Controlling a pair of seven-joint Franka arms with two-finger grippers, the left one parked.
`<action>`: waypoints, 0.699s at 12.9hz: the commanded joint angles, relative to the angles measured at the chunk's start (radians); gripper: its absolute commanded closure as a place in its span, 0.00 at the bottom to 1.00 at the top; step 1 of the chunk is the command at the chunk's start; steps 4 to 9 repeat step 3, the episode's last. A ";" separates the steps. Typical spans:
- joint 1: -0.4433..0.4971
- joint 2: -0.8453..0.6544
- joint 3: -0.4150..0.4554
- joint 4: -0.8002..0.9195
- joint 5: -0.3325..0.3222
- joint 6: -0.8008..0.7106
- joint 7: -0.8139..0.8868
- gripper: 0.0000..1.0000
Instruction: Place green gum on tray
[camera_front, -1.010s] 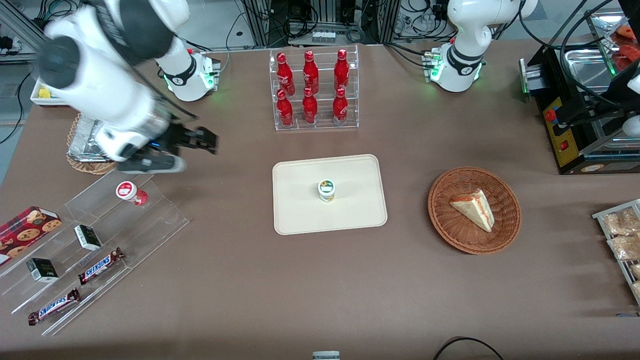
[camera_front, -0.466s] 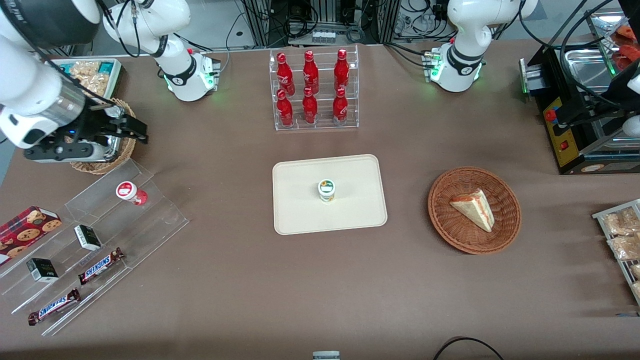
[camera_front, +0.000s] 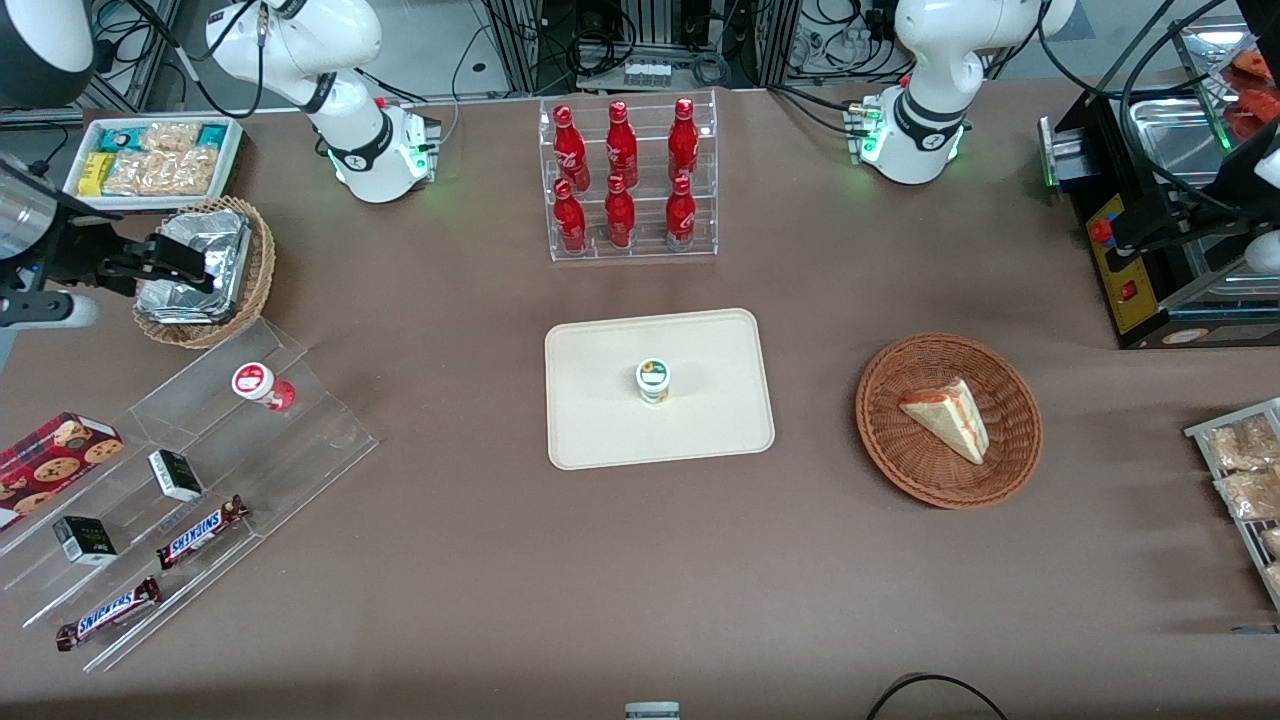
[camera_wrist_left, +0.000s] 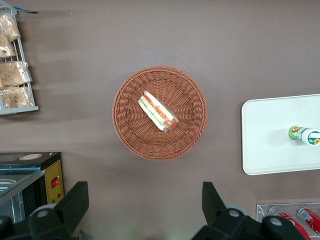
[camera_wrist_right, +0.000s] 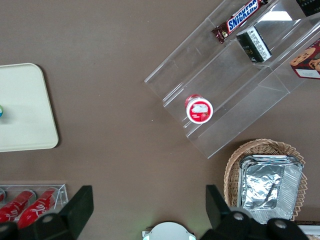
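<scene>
Green gum (camera_front: 653, 380) upright on tray (camera_front: 600, 420). Gripper (camera_front: 180, 258) (camera_front: 205, 275) empty, fingers apart, above foil basket, well apart from tray.

the tool (camera_wrist_right: 145, 207) hangs high over the brown table (camera_wrist_right: 110, 60), its two fingers (camera_wrist_right: 80, 205) spread wide with nothing between them. below it sit a corner of the tray (camera_wrist_right: 25, 110), a red-lidded bottle (camera_wrist_right: 199, 109) on the clear stepped stand (camera_wrist_right: 235, 90), and a foil container (camera_wrist_right: 270, 186) in a wicker basket (camera_wrist_right: 232, 167).

SNICKERS | chocolate bars (camera_front: 201, 531) (camera_front: 107, 612) | clear tiered stand (camera_front: 300, 430)
</scene>
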 joint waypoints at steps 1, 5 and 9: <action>-0.023 0.031 0.008 0.053 -0.014 -0.003 -0.005 0.00; -0.019 0.038 0.008 0.053 -0.014 -0.002 0.003 0.00; -0.019 0.038 0.008 0.053 -0.014 -0.002 0.003 0.00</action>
